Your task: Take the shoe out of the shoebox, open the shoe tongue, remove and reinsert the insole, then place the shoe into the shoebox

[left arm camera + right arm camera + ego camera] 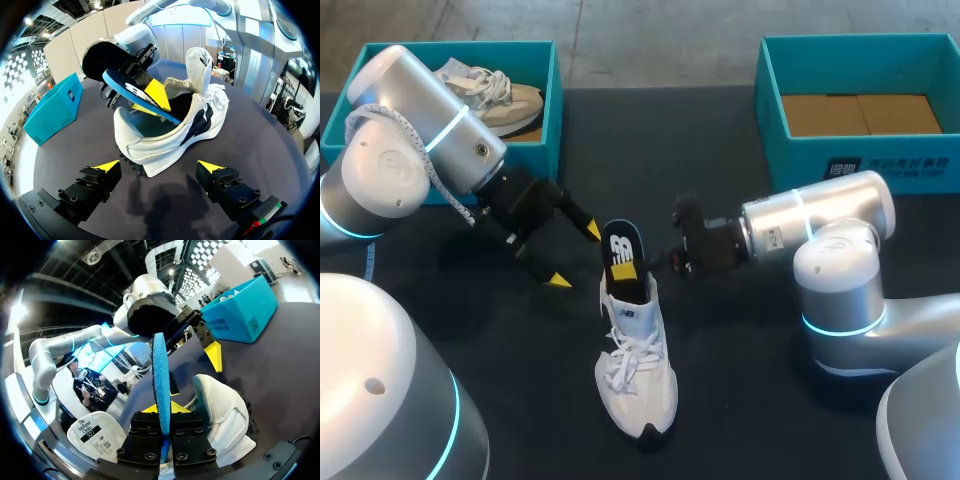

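Black tabletop holds a white sneaker (635,370); the head view shows the teal shoeboxes (860,140) at the far corners. The right wrist view shows the right gripper (165,412) clamped on the blue insole (161,375), seen edge-on. The left wrist view shows the insole's end inside the sneaker and the left gripper (159,166) spread apart, just short of the heel.

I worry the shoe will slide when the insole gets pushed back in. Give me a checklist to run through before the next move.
1. Right pincer shut on the insole: ok.
2. Insole's lower end inside the shoe: ok; the rest sticks up over the heel.
3. Tongue raised out of the way: ok.
4. Shoe held steady: not ok; the left pincer is open beside the heel, touching nothing.
5. Shoe upright on the table: ok.
6. Insole lined up straight inside: cannot tell.
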### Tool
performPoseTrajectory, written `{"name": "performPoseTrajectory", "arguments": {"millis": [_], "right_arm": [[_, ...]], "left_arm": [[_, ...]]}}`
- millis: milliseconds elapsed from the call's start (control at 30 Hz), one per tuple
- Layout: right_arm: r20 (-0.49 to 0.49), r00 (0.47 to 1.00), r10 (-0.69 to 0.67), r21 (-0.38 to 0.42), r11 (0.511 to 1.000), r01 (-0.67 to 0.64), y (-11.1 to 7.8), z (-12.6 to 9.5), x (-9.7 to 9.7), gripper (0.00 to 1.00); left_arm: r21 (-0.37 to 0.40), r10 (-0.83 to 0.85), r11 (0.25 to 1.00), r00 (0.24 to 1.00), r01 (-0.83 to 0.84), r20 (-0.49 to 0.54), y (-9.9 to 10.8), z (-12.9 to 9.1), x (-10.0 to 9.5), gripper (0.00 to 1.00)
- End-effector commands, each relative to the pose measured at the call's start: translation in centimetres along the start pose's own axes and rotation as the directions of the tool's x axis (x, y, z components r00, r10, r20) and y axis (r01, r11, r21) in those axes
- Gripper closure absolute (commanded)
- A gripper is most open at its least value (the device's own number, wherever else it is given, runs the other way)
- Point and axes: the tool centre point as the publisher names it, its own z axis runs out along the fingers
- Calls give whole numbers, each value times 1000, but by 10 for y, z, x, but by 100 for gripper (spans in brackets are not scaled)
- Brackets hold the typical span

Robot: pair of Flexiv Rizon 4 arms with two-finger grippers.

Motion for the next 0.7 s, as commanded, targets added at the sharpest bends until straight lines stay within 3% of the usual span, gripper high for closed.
{"name": "performPoseTrajectory", "arguments": {"millis": [33, 400, 600, 633, 700], "right_arm": [[-4, 1000, 17, 4, 1000, -17, -6, 5, -2, 100], [-12, 997, 71, 11, 997, -71, -34, 14, 6, 100], [-10, 997, 73, 0, 997, -73, -36, 13, 10, 100], [-7, 998, 65, -3, 998, -65, -34, 12, 11, 98], [0, 999, 53, -8, 999, -53, -30, 10, 13, 75]], "left_arm": [[-3, 0, 1000, 1000, 0, -1, 0, 0, 0, 0], [-3, 0, 1000, 1000, 0, -1, 0, 0, 0, 0], [-3, 0, 1000, 1000, 0, -1, 0, 0, 0, 0], [-3, 0, 1000, 1000, 0, -1, 0, 0, 0, 0], [-3, 0, 1000, 1000, 0, -1, 0, 0, 0, 0]]}}
